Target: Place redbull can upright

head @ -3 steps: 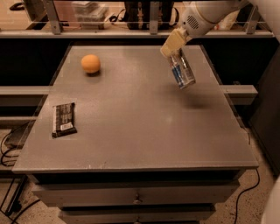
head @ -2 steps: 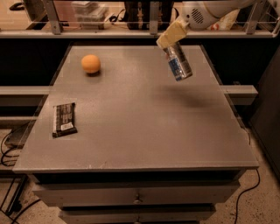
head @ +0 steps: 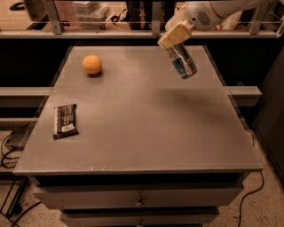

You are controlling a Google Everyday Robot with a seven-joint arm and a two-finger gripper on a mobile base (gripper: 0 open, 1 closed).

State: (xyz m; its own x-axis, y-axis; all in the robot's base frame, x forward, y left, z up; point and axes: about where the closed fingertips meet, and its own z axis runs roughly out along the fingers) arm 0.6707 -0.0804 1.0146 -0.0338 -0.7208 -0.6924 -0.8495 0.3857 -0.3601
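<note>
The redbull can (head: pixel 182 62) is a slim silver and blue can. It hangs tilted in the air above the far right part of the grey table (head: pixel 142 119), its lower end pointing down and to the right. My gripper (head: pixel 176 35) comes in from the top right on a white arm and is shut on the can's upper end; one tan finger (head: pixel 175 34) covers that end. The can's shadow lies on the table below and to the right of it.
An orange (head: pixel 92 64) sits at the far left of the table. A dark wrapped snack bar (head: pixel 65 120) lies near the left edge. A railing and shelves with clutter (head: pixel 93 11) stand behind the table. Cables (head: pixel 248 195) lie on the floor.
My gripper has lifted the can higher and carried it a little to the left and toward the back of the table. The can stays tilted. The orange and the snack bar have not moved.
</note>
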